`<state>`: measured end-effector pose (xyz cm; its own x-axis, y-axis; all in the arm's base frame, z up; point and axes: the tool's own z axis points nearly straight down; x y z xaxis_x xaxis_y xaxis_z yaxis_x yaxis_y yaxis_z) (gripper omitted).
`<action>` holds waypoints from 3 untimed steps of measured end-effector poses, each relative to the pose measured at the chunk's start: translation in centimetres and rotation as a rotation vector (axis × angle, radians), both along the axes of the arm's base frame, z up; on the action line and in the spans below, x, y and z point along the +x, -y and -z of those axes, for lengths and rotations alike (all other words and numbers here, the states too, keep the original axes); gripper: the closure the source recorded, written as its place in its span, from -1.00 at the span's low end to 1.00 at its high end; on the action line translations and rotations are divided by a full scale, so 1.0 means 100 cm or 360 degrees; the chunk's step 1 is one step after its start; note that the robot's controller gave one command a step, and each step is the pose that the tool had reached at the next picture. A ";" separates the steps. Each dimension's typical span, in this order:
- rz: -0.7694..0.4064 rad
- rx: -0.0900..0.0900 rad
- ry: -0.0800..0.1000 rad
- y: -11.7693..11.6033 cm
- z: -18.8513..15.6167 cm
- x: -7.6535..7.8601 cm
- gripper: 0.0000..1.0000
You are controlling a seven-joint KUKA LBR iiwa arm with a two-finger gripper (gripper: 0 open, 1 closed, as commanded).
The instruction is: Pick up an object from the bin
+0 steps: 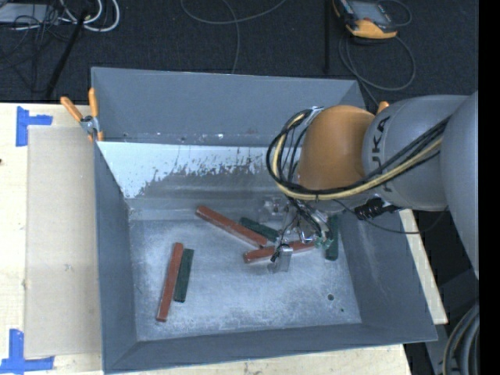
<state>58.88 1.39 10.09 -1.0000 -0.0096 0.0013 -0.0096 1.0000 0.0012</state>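
Note:
My gripper is low in the bin's right-middle part, under the arm's orange dome. It sits on a small heap of bars. A short red-brown bar lies right at its tip and runs left from it. A dark green bar lies just up-left of it. A long red-brown bar slants from the bin's middle toward the gripper. Another dark green bar lies just right of the gripper, partly hidden by the arm.
Near the bin's left side a red-brown bar and a dark green bar lie side by side, well apart from the gripper. The arm and its cables overhang the bin's right back corner.

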 end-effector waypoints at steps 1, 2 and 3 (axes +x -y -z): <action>0.0181 -0.0001 -0.0001 0.008 0.001 -0.006 -1.00; 0.0296 0.0000 0.0004 0.006 0.032 -0.006 -1.00; 0.0293 -0.0001 0.0005 0.006 0.031 -0.006 -1.00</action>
